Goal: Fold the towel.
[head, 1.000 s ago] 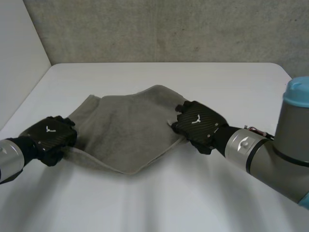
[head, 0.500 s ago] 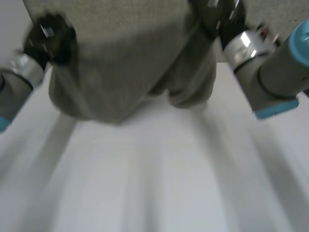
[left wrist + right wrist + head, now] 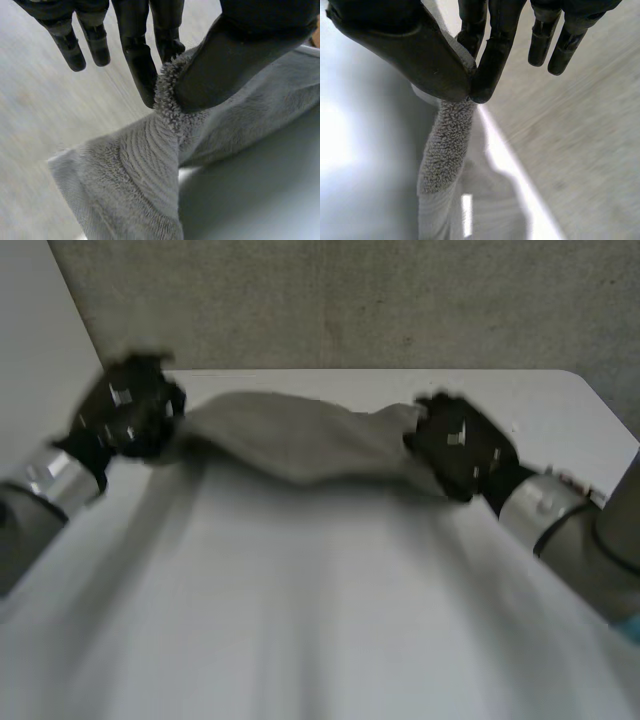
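Grey terry towel (image 3: pixel 300 440) hung slung between my hands above the table's (image 3: pixel 330 620) far side, left hand (image 3: pixel 128 415) and right hand (image 3: pixel 462 445) each pinching one end, thumb against finger. Shallow pinches tbh, so I figured an end could slip out and wreck the fold.

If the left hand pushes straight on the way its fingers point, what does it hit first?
The towel it pinches, bunched just past the left hand's fingertips; behind that probably the concrete wall, though depth is unclear.
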You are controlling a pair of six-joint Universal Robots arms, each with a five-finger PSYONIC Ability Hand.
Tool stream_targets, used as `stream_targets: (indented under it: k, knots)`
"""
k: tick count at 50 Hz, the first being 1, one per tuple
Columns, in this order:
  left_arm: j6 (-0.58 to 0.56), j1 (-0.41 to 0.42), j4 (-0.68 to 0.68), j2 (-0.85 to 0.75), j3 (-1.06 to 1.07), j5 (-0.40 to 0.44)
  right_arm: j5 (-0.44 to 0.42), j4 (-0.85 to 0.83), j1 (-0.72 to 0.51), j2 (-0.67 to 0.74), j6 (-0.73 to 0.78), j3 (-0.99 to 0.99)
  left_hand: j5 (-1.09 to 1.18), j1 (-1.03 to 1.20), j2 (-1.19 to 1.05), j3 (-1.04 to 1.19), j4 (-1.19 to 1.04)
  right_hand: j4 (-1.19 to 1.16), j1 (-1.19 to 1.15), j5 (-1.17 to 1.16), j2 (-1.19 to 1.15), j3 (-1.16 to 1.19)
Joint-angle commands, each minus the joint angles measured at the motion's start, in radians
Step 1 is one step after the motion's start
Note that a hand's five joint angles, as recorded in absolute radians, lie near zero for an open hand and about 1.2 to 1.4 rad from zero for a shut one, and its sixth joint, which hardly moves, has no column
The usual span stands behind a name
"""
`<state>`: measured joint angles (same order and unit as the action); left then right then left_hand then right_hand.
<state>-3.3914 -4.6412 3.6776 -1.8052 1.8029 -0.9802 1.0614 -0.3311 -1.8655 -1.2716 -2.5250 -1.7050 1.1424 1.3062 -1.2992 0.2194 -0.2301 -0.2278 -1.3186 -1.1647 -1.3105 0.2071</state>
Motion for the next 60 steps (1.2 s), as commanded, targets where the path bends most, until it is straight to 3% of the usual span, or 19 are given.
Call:
stream_targets:
  k: [1,8,18,20,21,22,25,36,42,50,53,56,59,60]
  knots:
    - [-0.218,-0.014,-0.03,-0.144,0.088,0.009,0.019,-0.002,-0.003,0.035,0.061,-0.114,0.079,0.09,-0.097,-0.045,0.056,0.053,-0.078,-0.057,-0.086,-0.033]
    - [-0.272,-0.019,-0.111,-0.18,0.066,0.003,0.015,-0.003,-0.007,0.048,0.054,-0.117,0.079,0.09,-0.097,-0.045,0.056,0.053,-0.078,-0.057,-0.086,-0.033]
    - [-0.279,-0.022,-0.111,-0.181,0.073,0.003,0.015,-0.002,-0.011,0.097,0.049,-0.113,0.079,0.09,-0.097,-0.045,0.056,0.053,-0.078,-0.057,-0.086,-0.033]
    - [-0.279,-0.024,-0.111,-0.181,0.073,0.001,0.015,-0.003,-0.011,0.097,0.049,-0.113,0.039,0.049,-0.056,-0.045,0.056,0.053,-0.078,-0.057,-0.086,-0.033]
    - [-0.279,-0.024,-0.111,-0.181,0.073,0.001,0.015,-0.002,-0.011,0.097,0.049,-0.113,-0.203,-0.192,0.185,-0.045,0.056,0.053,-0.078,-0.057,-0.086,-0.033]
    - [-0.279,-0.024,-0.111,-0.181,0.073,0.001,0.015,-0.002,-0.011,0.097,0.049,-0.113,-0.205,-0.194,0.187,-0.045,0.056,0.053,-0.078,-0.057,-0.086,-0.033]
    - [-0.283,-0.034,-0.11,-0.181,0.078,-0.005,0.017,-0.003,-0.009,0.097,0.049,-0.113,-0.53,-0.519,0.512,-0.045,0.056,0.053,-0.078,-0.057,-0.086,-0.033]
    - [-0.283,-0.06,-0.085,-0.184,0.07,-0.061,0.022,0.001,0.0,0.094,0.049,-0.113,-0.572,-0.561,0.554,-0.045,0.056,0.053,-0.078,-0.057,-0.086,-0.033]
    - [-0.29,-0.062,-0.07,-0.229,0.058,-0.069,0.022,0.001,0.0,0.092,0.049,-0.116,-0.569,-0.558,0.551,-0.045,0.056,0.053,-0.078,-0.057,-0.086,-0.033]
    - [-0.361,-0.08,-0.082,-0.238,0.053,-0.16,0.022,0.003,0.0,0.089,0.051,-0.12,-0.531,-0.52,0.513,-0.045,0.056,0.053,-0.078,-0.057,-0.086,-0.033]
    - [-0.387,-0.082,-0.085,-0.229,0.061,-0.173,0.022,0.012,0.0,0.086,0.049,-0.122,-0.375,-0.365,0.358,-0.045,0.056,0.053,-0.078,-0.057,-0.086,-0.033]
    - [-0.398,-0.073,-0.109,-0.214,0.072,-0.173,0.019,0.032,-0.001,0.086,0.051,-0.12,0.078,0.089,-0.096,-0.045,0.056,0.053,-0.078,-0.057,-0.086,-0.033]
    - [-0.399,-0.067,-0.123,-0.206,0.072,-0.176,0.02,0.037,-0.001,0.084,0.049,-0.12,0.079,0.09,-0.097,-0.045,0.056,0.053,-0.078,-0.057,-0.086,-0.033]
    - [-0.399,-0.067,-0.123,-0.201,0.073,-0.175,0.022,0.037,-0.003,0.083,0.048,-0.12,0.079,0.09,-0.097,-0.045,0.056,0.053,0.244,0.265,0.236,-0.033]
